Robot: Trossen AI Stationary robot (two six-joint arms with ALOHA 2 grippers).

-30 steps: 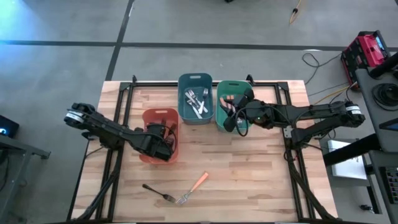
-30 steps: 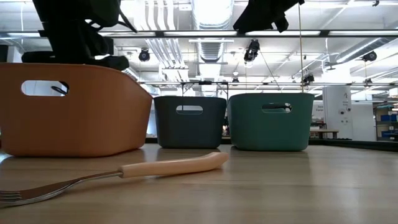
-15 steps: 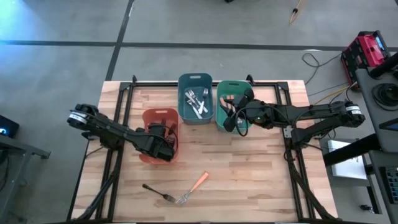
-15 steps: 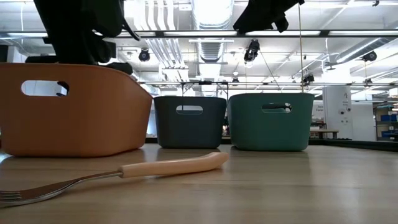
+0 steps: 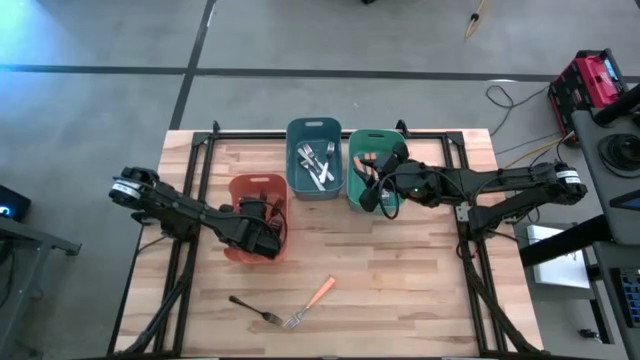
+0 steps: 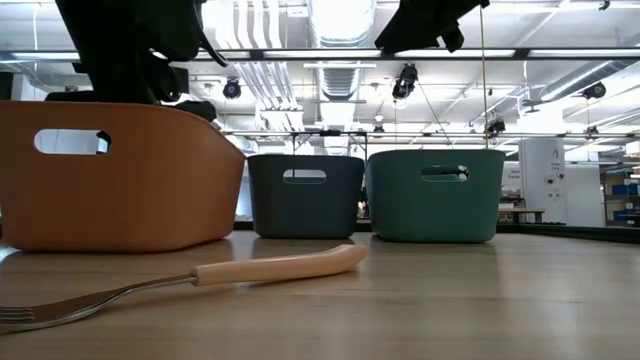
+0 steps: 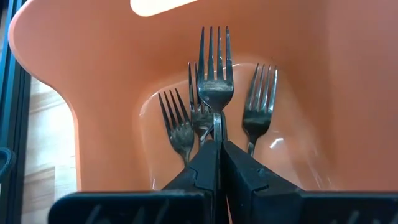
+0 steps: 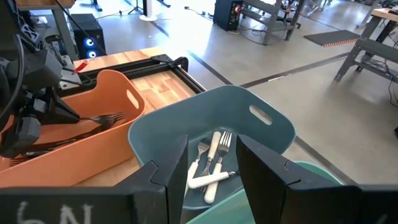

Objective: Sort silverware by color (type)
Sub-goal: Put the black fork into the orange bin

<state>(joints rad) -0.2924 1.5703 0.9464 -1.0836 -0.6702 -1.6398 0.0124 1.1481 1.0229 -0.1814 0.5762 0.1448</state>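
Left gripper [image 7: 217, 146]: you see it pressed together on a dark fork [image 7: 214, 78], held over the salmon bin [image 7: 93, 68] for dropping with the same kind.
Right gripper [image 8: 211, 158]: spread, empty, waiting above the green bin [image 5: 372, 140].
Table [image 5: 420, 300]: the orange-handled fork [image 5: 310, 300] and another dark fork [image 5: 255, 308] still lie unsorted.

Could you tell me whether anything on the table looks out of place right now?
Two forks lie loose on the table, outside the bins: an orange-handled fork and a dark fork beside it. Nothing looks spilled or damaged.

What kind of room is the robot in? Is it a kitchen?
Not a kitchen; it looks like a robot lab or workshop. There is a bare concrete floor, pipes and lights on an open ceiling, and metal workbenches with computers behind the wooden table.
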